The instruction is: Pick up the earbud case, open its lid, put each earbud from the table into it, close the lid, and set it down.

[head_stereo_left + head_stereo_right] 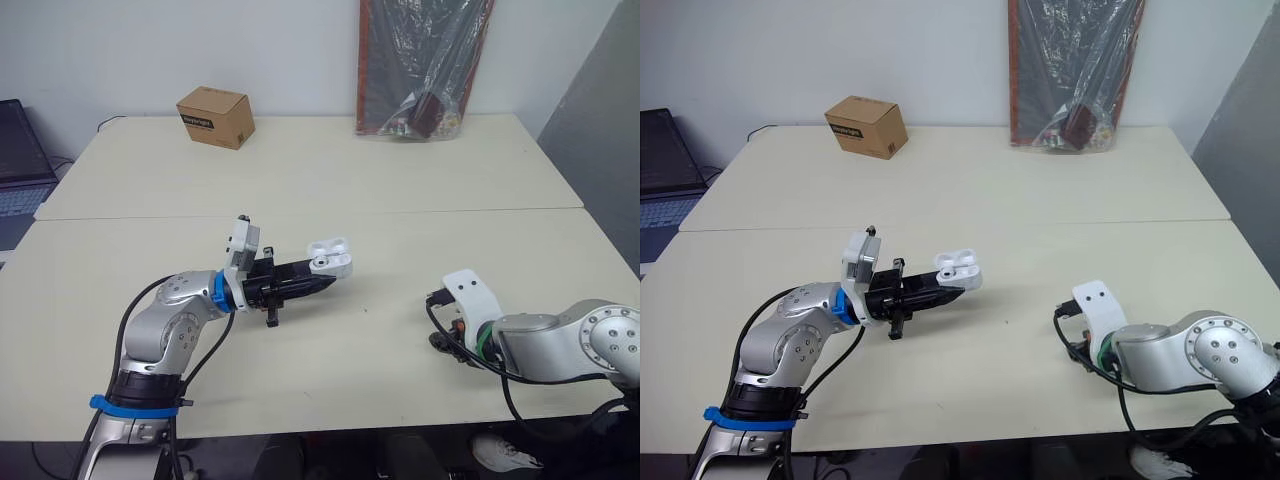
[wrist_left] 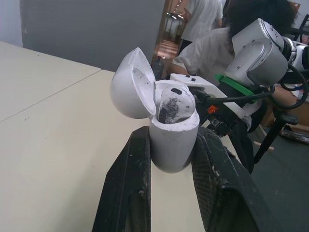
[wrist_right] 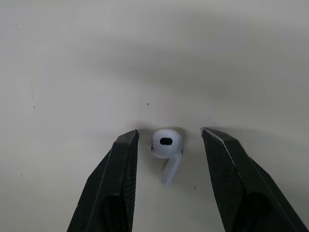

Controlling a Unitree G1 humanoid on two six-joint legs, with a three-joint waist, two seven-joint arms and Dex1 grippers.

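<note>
My left gripper (image 1: 322, 281) is shut on the white earbud case (image 1: 331, 258), held above the middle of the table with its lid open. In the left wrist view the case (image 2: 174, 140) sits between the black fingers (image 2: 130, 179), and one earbud (image 2: 171, 101) rests inside it under the raised lid (image 2: 131, 84). My right gripper (image 3: 169, 140) is open and lowered to the table at the right. A loose white earbud (image 3: 167, 147) lies on the table between its fingertips, touching neither.
A cardboard box (image 1: 215, 116) stands at the table's far left. A plastic-wrapped board (image 1: 420, 60) leans on the wall at the back right. A laptop (image 1: 20, 160) sits off the left edge. People show behind the right arm in the left wrist view.
</note>
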